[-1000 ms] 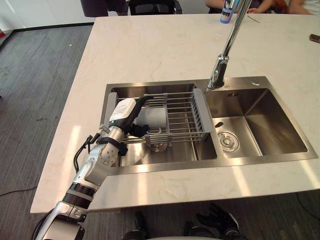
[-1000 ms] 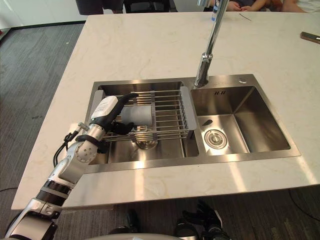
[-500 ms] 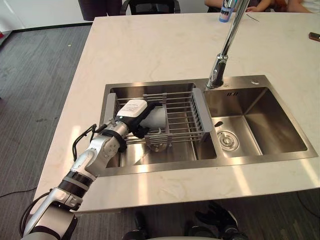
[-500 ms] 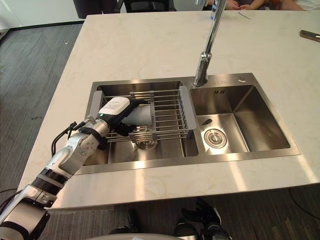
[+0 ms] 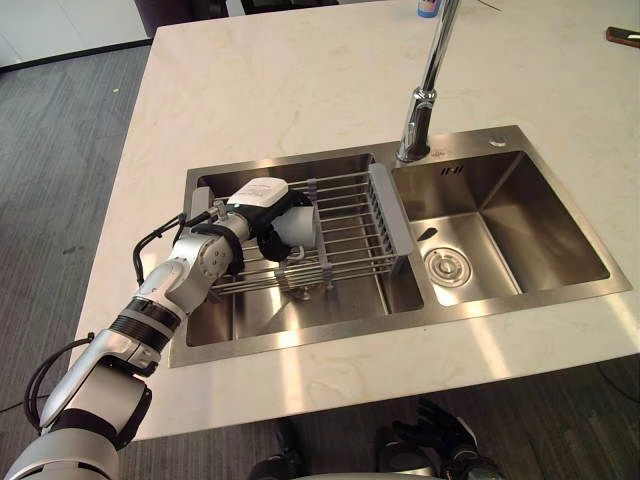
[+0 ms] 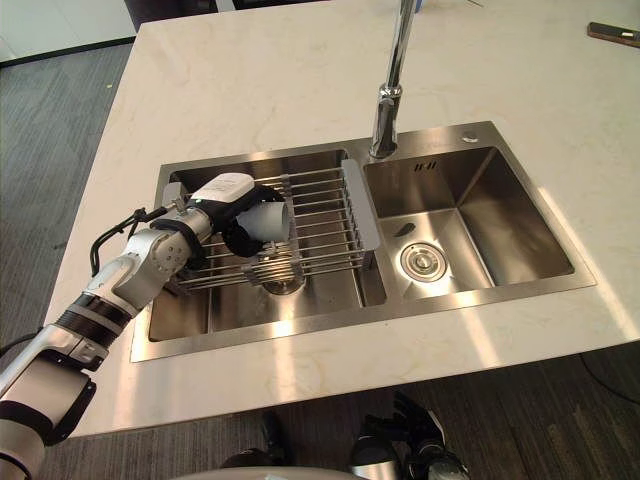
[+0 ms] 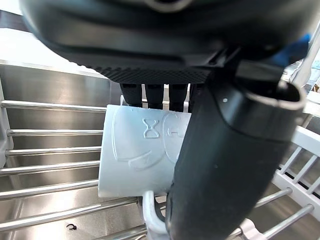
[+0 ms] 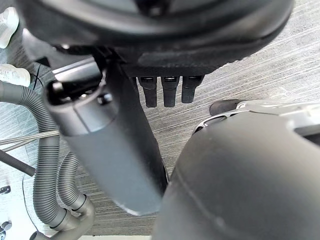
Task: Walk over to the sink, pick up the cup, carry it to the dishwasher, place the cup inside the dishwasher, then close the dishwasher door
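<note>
A pale grey cup (image 5: 303, 229) lies on its side in a wire rack (image 5: 352, 222) across the left basin of a steel double sink (image 5: 300, 337). My left hand (image 5: 258, 198) reaches in from the left and rests over the cup. In the left wrist view its fingers (image 7: 156, 93) run behind the cup (image 7: 134, 155) and the thumb (image 7: 225, 165) crosses the front, so the hand is shut on it. The cup's handle (image 7: 151, 220) points toward the front edge of the sink. My right hand (image 8: 125, 125) hangs low over the floor with relaxed fingers, holding nothing.
A tall chrome faucet (image 5: 424, 92) stands behind the divide between the basins. The right basin (image 5: 520, 225) holds a drain only. A pale marble counter (image 5: 280, 90) surrounds the sink; grey carpet lies to the left. Grey ribbed hoses (image 8: 47, 165) lie on the floor near my right hand.
My left hand has slid further over the cup and its fingers and thumb have closed round it. The whole picture has shifted, so the camera moved.
</note>
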{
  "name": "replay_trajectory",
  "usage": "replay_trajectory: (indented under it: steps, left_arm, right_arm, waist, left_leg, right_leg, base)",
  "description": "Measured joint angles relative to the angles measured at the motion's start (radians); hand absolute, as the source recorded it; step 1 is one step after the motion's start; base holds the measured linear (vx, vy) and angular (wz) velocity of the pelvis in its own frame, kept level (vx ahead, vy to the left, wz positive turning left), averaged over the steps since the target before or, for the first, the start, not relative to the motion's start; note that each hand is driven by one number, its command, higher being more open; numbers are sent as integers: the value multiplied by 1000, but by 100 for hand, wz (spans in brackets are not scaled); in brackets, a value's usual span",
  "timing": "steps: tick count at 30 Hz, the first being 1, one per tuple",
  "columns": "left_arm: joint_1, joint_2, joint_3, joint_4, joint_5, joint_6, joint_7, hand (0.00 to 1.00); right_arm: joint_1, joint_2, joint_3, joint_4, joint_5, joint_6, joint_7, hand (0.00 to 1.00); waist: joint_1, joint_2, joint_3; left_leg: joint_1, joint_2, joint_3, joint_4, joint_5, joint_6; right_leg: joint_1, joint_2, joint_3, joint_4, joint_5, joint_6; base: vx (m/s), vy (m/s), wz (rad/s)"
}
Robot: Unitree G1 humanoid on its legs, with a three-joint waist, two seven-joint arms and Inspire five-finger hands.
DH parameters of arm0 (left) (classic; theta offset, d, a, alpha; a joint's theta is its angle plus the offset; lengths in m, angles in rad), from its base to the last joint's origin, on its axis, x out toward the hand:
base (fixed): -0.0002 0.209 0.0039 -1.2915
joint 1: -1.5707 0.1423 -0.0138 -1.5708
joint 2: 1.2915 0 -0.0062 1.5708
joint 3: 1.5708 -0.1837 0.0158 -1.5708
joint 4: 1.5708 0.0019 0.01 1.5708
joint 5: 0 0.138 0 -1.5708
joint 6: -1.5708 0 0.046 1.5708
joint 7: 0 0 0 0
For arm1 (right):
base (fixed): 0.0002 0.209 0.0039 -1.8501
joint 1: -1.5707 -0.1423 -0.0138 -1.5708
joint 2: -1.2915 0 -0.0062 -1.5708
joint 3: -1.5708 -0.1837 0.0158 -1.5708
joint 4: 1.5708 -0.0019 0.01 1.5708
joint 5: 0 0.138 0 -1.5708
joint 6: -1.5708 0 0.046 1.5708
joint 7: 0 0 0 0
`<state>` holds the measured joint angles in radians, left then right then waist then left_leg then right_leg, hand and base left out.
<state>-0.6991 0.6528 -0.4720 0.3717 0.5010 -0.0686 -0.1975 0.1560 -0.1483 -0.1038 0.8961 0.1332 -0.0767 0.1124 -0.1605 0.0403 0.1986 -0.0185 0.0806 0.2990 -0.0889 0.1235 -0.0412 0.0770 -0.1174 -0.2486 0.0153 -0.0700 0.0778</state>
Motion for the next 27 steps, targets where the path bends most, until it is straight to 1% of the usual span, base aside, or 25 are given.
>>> replay_trajectory:
  steps: [5,8,9,11,12,15,16,17,19,21,23,24,26,27]
  left_arm:
    - [0,-1,-1,-17,-49,9,1,30]
    - [1,-7,-1,-105,-99,7,12,30]
    - [1,-12,2,-150,-122,4,33,30]
    - [15,-36,35,-232,-149,-1,59,30]
    - [39,-58,70,-299,-179,-8,84,30]
    - [150,-112,174,-484,-249,-48,130,30]
    - [176,-125,196,-516,-259,-53,132,30]
    - [222,-142,227,-564,-288,-59,141,30]
    - [348,-201,306,-661,-352,-80,164,30]
    - [425,-239,349,-699,-397,-91,179,30]
    - [549,-302,418,-736,-461,-94,201,30]
    - [573,-317,431,-738,-473,-94,205,30]
    - [678,-367,473,-767,-552,-95,228,30]
    - [701,-377,476,-773,-572,-97,233,30]
  right_arm:
    - [4,0,0,1,1,0,0,90]
    - [12,-2,-1,0,1,-1,0,90]
    - [13,-3,-1,0,1,-1,-1,90]
    - [13,-3,-1,0,1,-2,-1,90]
    - [13,-3,-1,0,1,-2,-1,90]
    - [16,-3,-2,0,1,-4,-2,90]
    - [17,-3,-3,0,1,-4,-2,90]
    - [19,-3,-4,0,1,-5,-3,90]
    - [34,-3,-9,0,1,-7,-3,90]
    - [46,-3,-11,0,1,-8,-3,90]
    - [62,2,-20,1,1,-8,-3,90]
    - [67,3,-23,1,1,-8,-3,90]
    - [73,15,-28,3,1,-8,-4,90]
    - [75,17,-28,3,1,-8,-4,90]
  waist:
    - [-3,0,0]
    - [8,0,0]
    - [11,0,0]
    - [12,0,0]
    - [13,0,0]
    - [21,1,-1]
    - [25,1,-2]
    - [30,1,-2]
    - [52,1,-5]
    - [67,-1,-9]
    - [84,-3,-28]
    - [90,-4,-34]
    - [97,-19,-46]
    - [100,-23,-49]
  left_leg:
    - [1,-3,-9,0,0,1]
    - [-1,-5,-15,0,2,2]
    - [-1,-6,-18,0,3,4]
    - [-1,-8,-25,0,5,6]
    - [-1,-9,-29,1,6,8]
    - [1,-7,-34,1,8,9]
    - [1,-7,-34,1,8,10]
    - [2,-6,-34,0,9,10]
    - [7,-6,-36,0,10,10]
    - [10,-5,-36,-4,11,10]
    - [12,-6,-37,-5,11,10]
    - [14,-6,-36,-5,11,10]
    - [25,-6,-32,-5,11,10]
    - [28,-5,-28,-4,11,10]
  right_leg:
    - [6,-4,-7,0,0,0]
    - [10,-3,-9,2,0,0]
    - [11,-3,-10,4,0,0]
    - [14,-4,-14,7,0,0]
    - [15,-4,-17,8,0,0]
    - [15,-3,-20,18,-1,0]
    - [15,-3,-20,19,-1,-1]
    - [15,-3,-20,21,-1,-1]
    - [16,-3,-19,29,-4,-3]
    - [18,-3,-19,31,-5,-4]
    - [18,-4,-19,31,-5,-4]
    - [18,-4,-17,31,-5,-4]
    - [27,-4,-13,31,-5,-4]
    - [29,-4,-10,31,-4,-4]
  base:
    - [0,0,5]
    - [0,0,5]
    - [-4,2,7]
    - [-10,7,8]
    - [-18,9,7]
    - [-31,8,4]
    - [0,0,0]
    - [-41,14,0]
    - [-52,20,1]
    - [-39,15,1]
    - [-48,27,1]
    - [0,0,0]
    - [-5,10,-5]
    - [-12,9,-15]
